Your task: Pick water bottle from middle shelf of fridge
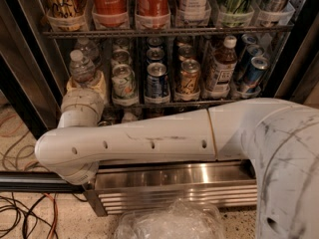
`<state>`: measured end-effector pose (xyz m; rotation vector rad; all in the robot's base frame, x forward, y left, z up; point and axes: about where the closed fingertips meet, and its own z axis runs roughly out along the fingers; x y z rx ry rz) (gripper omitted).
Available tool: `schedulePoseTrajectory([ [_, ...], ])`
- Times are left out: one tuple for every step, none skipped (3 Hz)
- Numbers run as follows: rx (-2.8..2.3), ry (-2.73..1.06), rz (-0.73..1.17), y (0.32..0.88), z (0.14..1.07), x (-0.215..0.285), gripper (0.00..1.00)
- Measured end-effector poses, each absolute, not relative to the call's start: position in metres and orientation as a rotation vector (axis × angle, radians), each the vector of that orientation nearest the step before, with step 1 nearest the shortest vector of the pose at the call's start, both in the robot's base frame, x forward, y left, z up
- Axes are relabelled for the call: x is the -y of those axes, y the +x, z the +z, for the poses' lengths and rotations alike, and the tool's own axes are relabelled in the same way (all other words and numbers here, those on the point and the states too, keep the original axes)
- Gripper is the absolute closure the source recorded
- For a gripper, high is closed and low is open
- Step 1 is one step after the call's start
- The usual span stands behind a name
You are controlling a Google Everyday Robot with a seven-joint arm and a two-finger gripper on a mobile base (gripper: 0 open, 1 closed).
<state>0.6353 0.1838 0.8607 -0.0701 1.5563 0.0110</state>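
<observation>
The water bottle (81, 68), clear with a white cap, stands at the left end of the middle shelf (169, 104) of the fridge (30, 78). My gripper (85, 85) reaches up from the white arm (149, 143) into the fridge. Its beige fingers (102, 81) sit on both sides of the bottle's lower body and are shut on it. The bottle's base is hidden behind the gripper. A second clear bottle (88, 46) stands behind it.
Several cans (157, 81) and an amber-drink bottle (222, 66) fill the middle shelf to the right. The rack above (164, 32) holds red cola cans (109, 1). The steel base grille (179, 188) is below, cables (25, 213) lie on the floor at left, and crinkled clear plastic (169, 223) is in front.
</observation>
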Motion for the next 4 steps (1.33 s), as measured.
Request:
schedulePoseTrajectory([
  [-1.555, -0.07, 0.01, 0.637, 0.861, -0.184, 1.0],
  [-1.527, -0.073, -0.002, 0.636, 0.876, -0.183, 1.0],
  [-1.507, -0.079, -0.006, 0.636, 0.886, -0.184, 1.0],
  [-1.494, -0.087, -0.006, 0.635, 0.895, -0.185, 1.0],
])
